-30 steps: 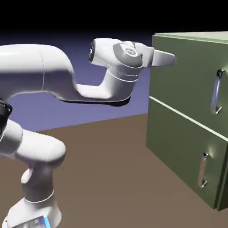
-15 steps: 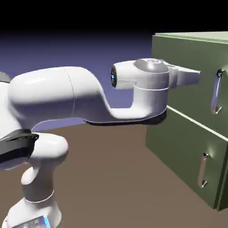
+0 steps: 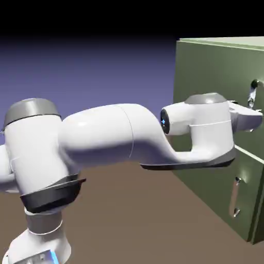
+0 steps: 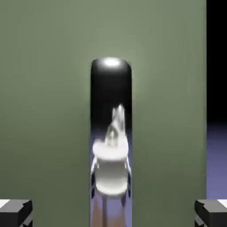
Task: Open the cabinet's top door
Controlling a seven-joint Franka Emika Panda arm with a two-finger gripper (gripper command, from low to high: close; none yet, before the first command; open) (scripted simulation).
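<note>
The olive-green cabinet (image 3: 192, 170) stands at the exterior view's right. Its top door (image 3: 211, 72) is flush with the front. Only the top end of the door's long silver handle (image 3: 253, 86) shows above my hand. My gripper (image 3: 256, 118) sits right in front of that handle, covering its lower length. In the hand view the top door (image 4: 44, 88) fills the picture and the shiny handle (image 4: 111, 133) runs upright through the middle. My gripper (image 4: 113, 213) is open, with a grey fingertip (image 4: 15, 213) wide on each side of the bar, neither touching it.
Below the top door is the lower panel (image 3: 252, 206) with its shorter silver handle (image 3: 235, 197). My white arm (image 3: 118, 136) stretches across the brown table (image 3: 134, 216) from the lower left. The door's edge (image 4: 206, 111) shows at the hand view's right.
My arm has swung right and down, carrying the hand from the cabinet's upper left corner to the front of the top door's handle. The jaws stayed open.
</note>
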